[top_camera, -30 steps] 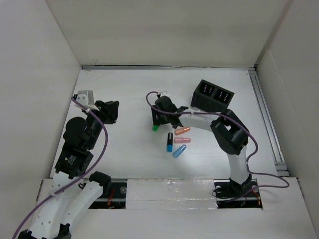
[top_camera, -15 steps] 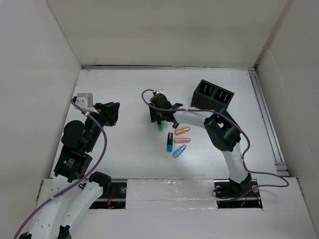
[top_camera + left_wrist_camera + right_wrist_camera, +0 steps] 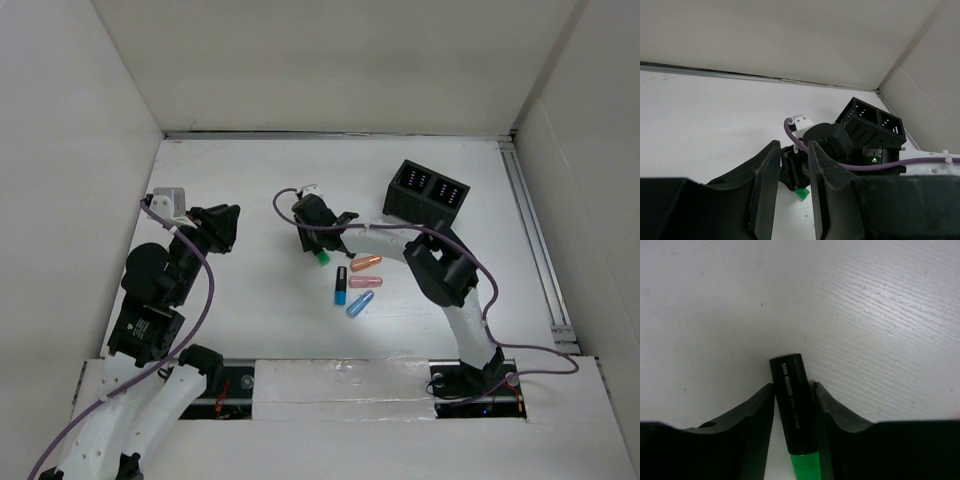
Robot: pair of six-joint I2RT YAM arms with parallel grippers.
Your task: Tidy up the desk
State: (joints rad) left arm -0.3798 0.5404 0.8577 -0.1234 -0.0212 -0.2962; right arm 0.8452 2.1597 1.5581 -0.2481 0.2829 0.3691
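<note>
Right now the right end effector (image 3: 316, 238) pinches a black marker (image 3: 791, 390) with a green end at the middle of the white table (image 3: 240, 290). Just beside it lie an orange marker (image 3: 367, 263), a pink marker (image 3: 365, 282), a dark blue marker (image 3: 341, 287) and a light blue marker (image 3: 360, 303). A black two-bin holder (image 3: 425, 192) stands farther back on the right. At the left, the left end effector (image 3: 222, 226) hovers with its fingers slightly spread and empty.
</note>
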